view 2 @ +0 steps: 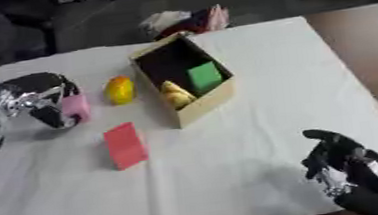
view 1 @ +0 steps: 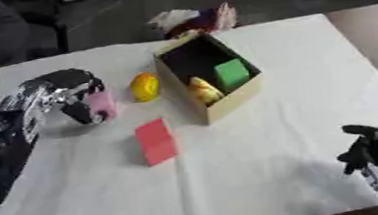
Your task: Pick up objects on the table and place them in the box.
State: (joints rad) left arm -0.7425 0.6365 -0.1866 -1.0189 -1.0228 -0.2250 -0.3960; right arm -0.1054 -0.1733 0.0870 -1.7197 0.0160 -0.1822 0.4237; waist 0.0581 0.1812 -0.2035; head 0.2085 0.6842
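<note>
My left hand (view 1: 72, 94) comes in from the left, fingers curled round a pink block (view 1: 102, 105) held upright just over the white cloth. A yellow lemon-shaped object (view 1: 144, 86) lies right of it, beside the open cardboard box (view 1: 231, 102). Inside the box are a green cube (view 1: 232, 73) and a yellow object (view 1: 205, 90). A red block (view 1: 156, 141) lies on the cloth in front of the box. My right hand (view 2: 334, 157) rests at the lower right, fingers curled, holding nothing.
A white cloth (view 1: 260, 162) covers the table; bare brown tabletop (view 1: 375, 39) shows at the right. Pink and white items (view 1: 194, 19) lie just behind the box at the far edge. A person sits at the far left.
</note>
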